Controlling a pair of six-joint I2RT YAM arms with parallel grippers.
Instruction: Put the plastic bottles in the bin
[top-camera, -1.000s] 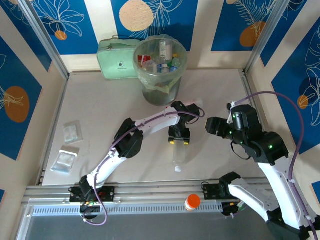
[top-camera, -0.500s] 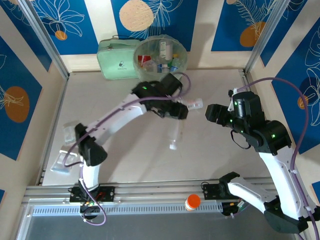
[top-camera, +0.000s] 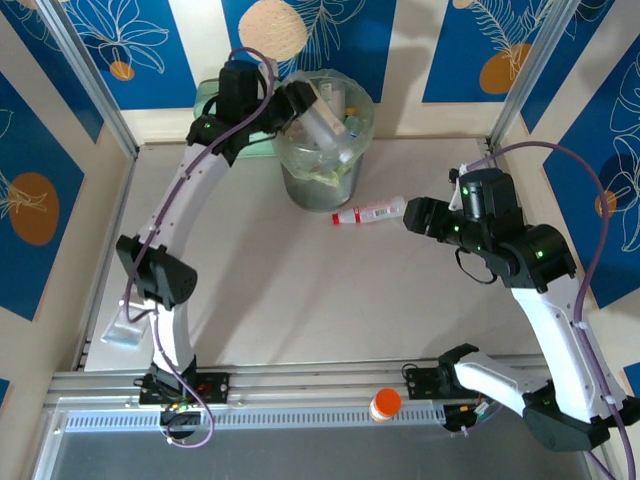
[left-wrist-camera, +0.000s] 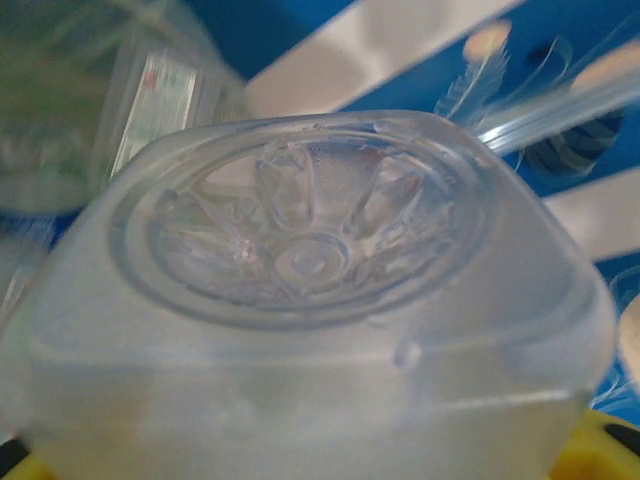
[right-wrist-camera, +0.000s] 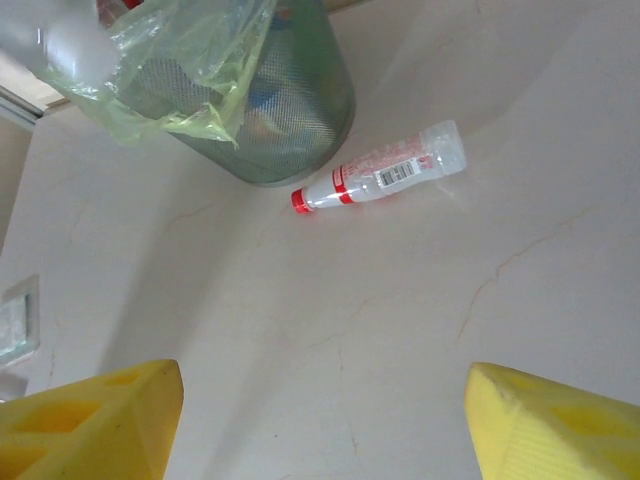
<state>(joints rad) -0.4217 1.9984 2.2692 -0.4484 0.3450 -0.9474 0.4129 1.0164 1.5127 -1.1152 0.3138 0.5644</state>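
My left gripper (top-camera: 300, 104) is raised over the bin (top-camera: 325, 182) and shut on a clear bottle (top-camera: 330, 130), which tilts down across the rim. In the left wrist view that clear bottle's ribbed base (left-wrist-camera: 300, 260) sits right before the lens, with a yellow fingertip (left-wrist-camera: 605, 452) at the corner. Several bottles lie inside the bin. A red-capped clear bottle (top-camera: 370, 213) lies on the table right of the bin. My right gripper (top-camera: 414, 216) is open just right of it. The right wrist view has the red-capped bottle (right-wrist-camera: 385, 172) and the bin (right-wrist-camera: 270, 110) ahead of the open gripper (right-wrist-camera: 325, 430).
A mint-green case (top-camera: 250, 145) stands behind the bin on the left. An orange-capped white jar (top-camera: 385, 404) sits on the near rail. A clear plastic packet (top-camera: 125, 330) lies at the table's left edge, next to the left arm's elbow.
My left arm has swung from the middle of the table up to the bin, carrying the clear bottle. The right gripper has edged towards the red-capped bottle.
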